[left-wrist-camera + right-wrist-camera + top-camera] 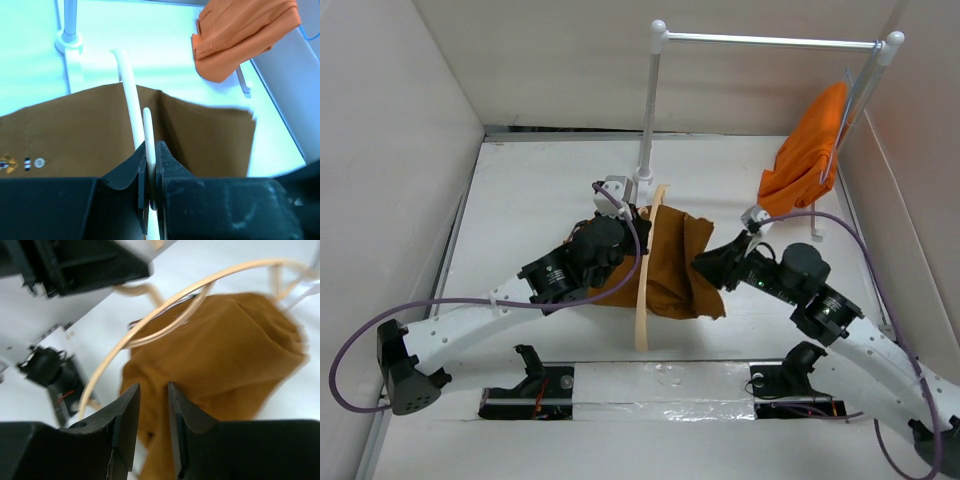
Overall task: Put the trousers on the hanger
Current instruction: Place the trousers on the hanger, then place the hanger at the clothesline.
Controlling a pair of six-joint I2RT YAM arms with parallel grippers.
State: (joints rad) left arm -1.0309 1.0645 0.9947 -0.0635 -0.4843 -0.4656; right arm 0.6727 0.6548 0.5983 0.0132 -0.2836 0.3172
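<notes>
Step in hand: draping the trousers (675, 265) over the hanger (642, 300); judging by how the cloth lies on both sides of the wood, the threading looks largely done and the evening-out remains.
Left hand: the left hand (150, 165) is clamped on the thin edge of the hanger, the pale wood standing upright between its fingers.
Right hand: the right hand (152, 395) sits at the right edge of the trousers with only a narrow gap between its fingers. Brown cloth shows in and beyond that gap, but whether it is pinched cannot be told.
Where the trousers are: in the middle of the surface (540, 190), between the two arms, bunched across the hanger, which runs from near the rack post toward the arm bases.
How the trousers look: rust-brown, soft and matte, creased where they meet the wood. In the left wrist view one flat panel spreads to each side of the hanger, and a small pale button (39, 162) shows at the far left. The right wrist view shows the rest as a loose, folded heap.
How the hanger looks: pale beige wood with curved arms. The right wrist view shows the curve arching over the cloth.
Next move calls for: a firm hold on the wood by the left hand, while the right takes a sure pinch of the loose edge and draws it across, so the weight hangs evenly and does not slide off.
Nearby: an orange garment (810, 150) hangs from the rail (770, 40), well apart from the work.
</notes>
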